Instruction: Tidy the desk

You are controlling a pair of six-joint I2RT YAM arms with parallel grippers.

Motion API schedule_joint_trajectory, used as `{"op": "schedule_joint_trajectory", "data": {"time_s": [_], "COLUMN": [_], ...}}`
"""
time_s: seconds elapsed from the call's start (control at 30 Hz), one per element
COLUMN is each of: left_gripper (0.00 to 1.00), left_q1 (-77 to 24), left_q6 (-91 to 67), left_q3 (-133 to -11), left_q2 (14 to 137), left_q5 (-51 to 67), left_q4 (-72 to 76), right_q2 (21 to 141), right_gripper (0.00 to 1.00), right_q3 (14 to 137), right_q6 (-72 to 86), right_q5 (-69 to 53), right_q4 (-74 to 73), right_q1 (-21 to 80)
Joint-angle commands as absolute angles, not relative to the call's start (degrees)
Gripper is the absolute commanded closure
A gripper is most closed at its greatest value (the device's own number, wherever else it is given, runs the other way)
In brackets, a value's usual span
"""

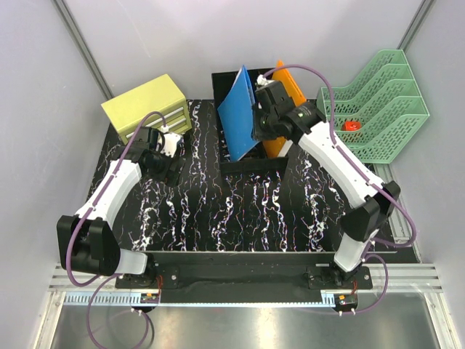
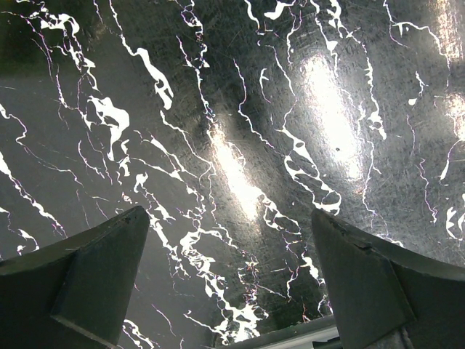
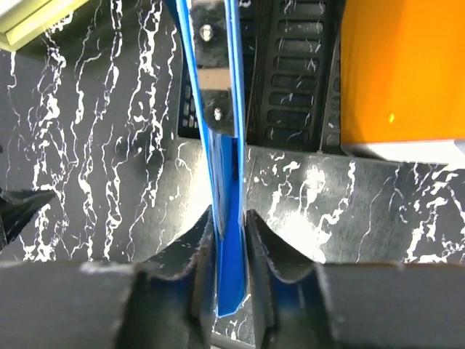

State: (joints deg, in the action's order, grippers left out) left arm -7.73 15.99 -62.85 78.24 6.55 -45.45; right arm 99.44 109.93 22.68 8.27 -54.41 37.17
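Note:
The desk point(image 1: 218, 211) is a black tabletop with white marble veins. A blue folder point(image 1: 236, 109) stands tilted in the black mesh file holder point(image 1: 251, 165) at the back middle. My right gripper point(image 1: 259, 122) is at the folder's right edge. In the right wrist view both fingers press against the blue folder point(image 3: 227, 240), so the right gripper point(image 3: 229, 225) is shut on it. My left gripper point(image 1: 174, 171) hovers over the left part of the desk. In the left wrist view the left gripper point(image 2: 229, 217) is wide open over the bare desk point(image 2: 240, 145).
An orange folder point(image 1: 288, 86) stands in the holder right of the blue one. A yellow drawer unit point(image 1: 149, 105) sits at the back left. A green stacked tray point(image 1: 381, 109) with a small red item point(image 1: 352, 125) stands at the back right.

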Motion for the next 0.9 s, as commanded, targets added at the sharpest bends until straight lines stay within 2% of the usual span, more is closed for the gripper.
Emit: {"op": "schedule_joint_trajectory", "data": {"time_s": [0.0, 0.17, 0.3, 0.33, 0.43, 0.57, 0.67, 0.87], "left_gripper": [0.01, 0.01, 0.01, 0.01, 0.01, 0.01, 0.01, 0.01], "left_q1": [-8.09, -8.53, -8.61, -8.61, -8.61, -8.7, -8.61, -9.05], "left_q6": [15.12, 14.85, 14.94, 14.94, 15.12, 15.2, 15.21, 14.59], "left_q3": [-63.81, -63.63, -63.28, -63.28, -63.37, -63.28, -63.46, -63.81], "left_q2": [78.13, 78.13, 78.31, 78.4, 78.49, 78.66, 78.84, 79.01], "left_q5": [7.82, 8.0, 7.91, 7.91, 7.91, 8.09, 7.91, 8.0], "left_q4": [-44.38, -44.38, -44.3, -44.3, -44.3, -44.3, -44.3, -44.3], "right_q2": [102.29, 105.03, 103.81, 102.93, 97.93, 88.79, 82.37, 80.78], "right_gripper": [0.68, 0.63, 0.5, 0.43, 0.33, 0.22, 0.21, 0.26], "right_q3": [119.43, 126.55, 125.34, 121.76, 112.8, 92.49, 83.86, 75.78], "right_q6": [20.74, 20.57, 20.13, 19.87, 19.6, 19.08, 18.81, 17.58], "right_q5": [10.11, 9.5, 9.67, 9.84, 9.4, 8.53, 8.53, 8.79], "right_q4": [-56.78, -56.52, -54.5, -52.49, -45.13, -32.02, -24.45, -15.75], "right_q1": [37.35, 37.35, 37.44, 37.44, 37.44, 37.44, 37.44, 37.7]}}
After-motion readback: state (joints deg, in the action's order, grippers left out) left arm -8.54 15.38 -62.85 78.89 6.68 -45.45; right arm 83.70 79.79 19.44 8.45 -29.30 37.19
